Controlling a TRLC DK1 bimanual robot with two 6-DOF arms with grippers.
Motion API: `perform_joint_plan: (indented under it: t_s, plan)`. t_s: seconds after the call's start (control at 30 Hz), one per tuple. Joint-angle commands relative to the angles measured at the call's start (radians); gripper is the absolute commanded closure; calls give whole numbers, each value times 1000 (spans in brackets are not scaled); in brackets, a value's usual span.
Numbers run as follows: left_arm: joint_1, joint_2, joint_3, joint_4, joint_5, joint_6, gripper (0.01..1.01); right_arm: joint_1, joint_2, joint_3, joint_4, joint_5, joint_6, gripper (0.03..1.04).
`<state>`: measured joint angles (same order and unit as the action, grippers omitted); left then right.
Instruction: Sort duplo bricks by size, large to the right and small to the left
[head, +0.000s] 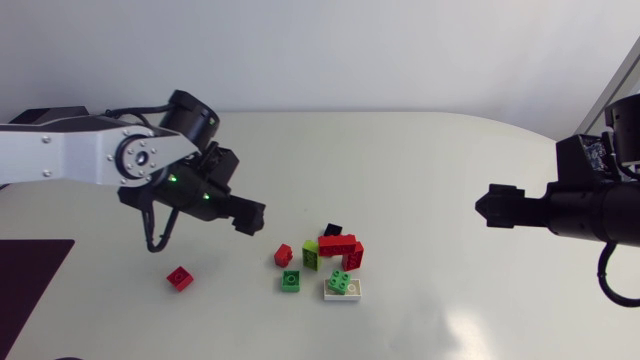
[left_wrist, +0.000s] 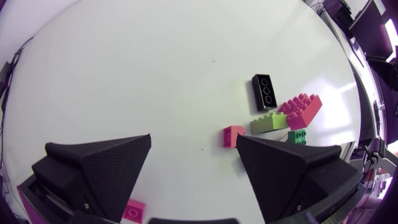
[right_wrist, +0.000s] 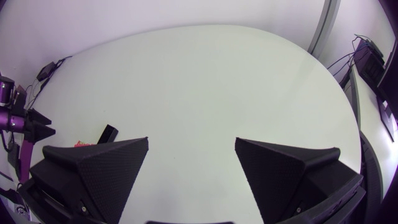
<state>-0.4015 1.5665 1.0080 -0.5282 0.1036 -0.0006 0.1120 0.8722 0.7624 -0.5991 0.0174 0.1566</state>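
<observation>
Head view: left arm comes in from the side. The left hand (head: 247, 216) hangs over the counter (head: 420, 150) and carries nothing; its finger gap is hard to read from here. The brick cluster lies just ahead of that hand. The small red brick (head: 283, 255) is nearest, with the lime brick (head: 311, 254) beside it. Past those are the black brick (head: 333, 231) and the large red brick (head: 340, 245). The green brick (head: 291, 281) and the green-on-white stack (head: 343, 287) sit on the cluster's near edge. The lone red brick (head: 180, 278) lies apart from the cluster, back behind the left hand. The right hand (head: 495, 207) is well apart from all the bricks, on the cluster's far side, pointing toward it.

Left wrist view: left hand (left_wrist: 193, 168) has its fingers (left_wrist: 99, 168) spread wide, with only bare counter between them. The small red brick (left_wrist: 233, 135) is just ahead of one fingertip, not touching. Beyond it the lime brick (left_wrist: 269, 122) touches the large red brick (left_wrist: 301, 110). The black brick (left_wrist: 264, 91) is farther ahead and the green brick (left_wrist: 297, 135) sits just beside the lime one. The lone red brick (left_wrist: 134, 211) lies under the other finger, back toward the wrist.

Right wrist view: right hand (right_wrist: 191, 168) has its fingers (right_wrist: 93, 168) apart and holds nothing. The black brick (right_wrist: 109, 133) is far ahead, past one fingertip, with a sliver of red beside it. The rest of the cluster is hidden by that finger.
</observation>
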Motion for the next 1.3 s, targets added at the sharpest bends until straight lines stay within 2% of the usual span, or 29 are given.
perform_joint_plan:
  t_s: [0.0, 0.13, 0.6, 0.83, 1.03, 1.13, 1.2, 1.27]
  plan:
    - [-37, 81, 20, -23, 13, -21, 69, 6, 7, -25, -10, 15, -14, 61]
    - [-66, 153, 41, -23, 47, -22, 69, 5, 13, -28, -5, 18, -14, 61]
    - [-175, 251, 106, -21, 48, -41, 69, 11, 33, -15, -7, 26, -6, 61]
    - [-181, 306, 110, -15, 44, -44, 77, 11, 33, -15, -7, 26, -6, 61]
    - [-165, 310, 129, -12, 34, -52, 310, 11, 33, -17, -5, 26, -6, 61]
    - [-161, 320, 135, -9, 33, -56, 364, 11, 33, -17, -5, 26, -6, 61]
    - [-161, 325, 135, -6, 30, -59, 439, 11, 33, -18, -7, 26, -8, 61]
    - [-160, 328, 136, -1, 28, -61, 441, 11, 33, -18, -5, 26, -8, 61]
